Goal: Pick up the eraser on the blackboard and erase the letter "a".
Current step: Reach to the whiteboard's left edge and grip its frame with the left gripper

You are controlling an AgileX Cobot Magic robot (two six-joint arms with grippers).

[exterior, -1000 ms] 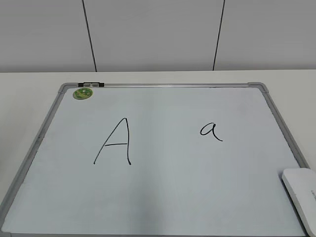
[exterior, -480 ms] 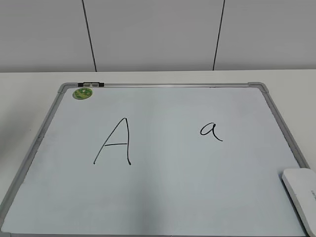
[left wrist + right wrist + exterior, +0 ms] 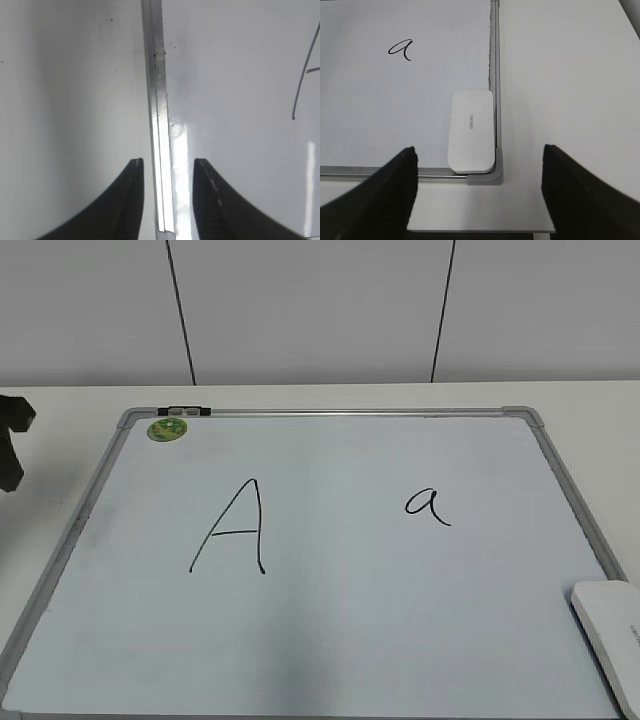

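blackboard point(image 3: 340, 640): lies flat on the white surface point(image 3: 60, 405), grey frame w/ rounded grey corners; fills most of the exterior view.
letter "a" point(image 3: 428, 506): small, thin black marker, on the board's right half, approx 2 o'clock from board centre; in the right wrist view it sits at 10 o'clock.
capital "A" point(image 3: 232, 527): bigger, angular, on the left half, well apart from the small one.
eraser point(image 3: 471, 131): white rounded block w/ faint grey print, lying flat in the board's near right corner, long side against the frame; 5 o'clock in the exterior view, partly cut off by the edge. Nothing touching it.
green magnet point(image 3: 167, 429): round, stuck at the board's far left corner, 11 o'clock, just beside a small dark clip on the top rail.
left pincer point(image 3: 167, 167): released, fingers apart, hanging over the board's left frame rail, one finger on each side of it. Exterior view shows only a dark bit of that arm at 9 o'clock, off the board.
right pincer point(image 3: 480, 165): released, spread wide, holding nothing; eraser lies between the two fingers, ahead of them, toward 12 o'clock. Contact w/ surface: can't tell.
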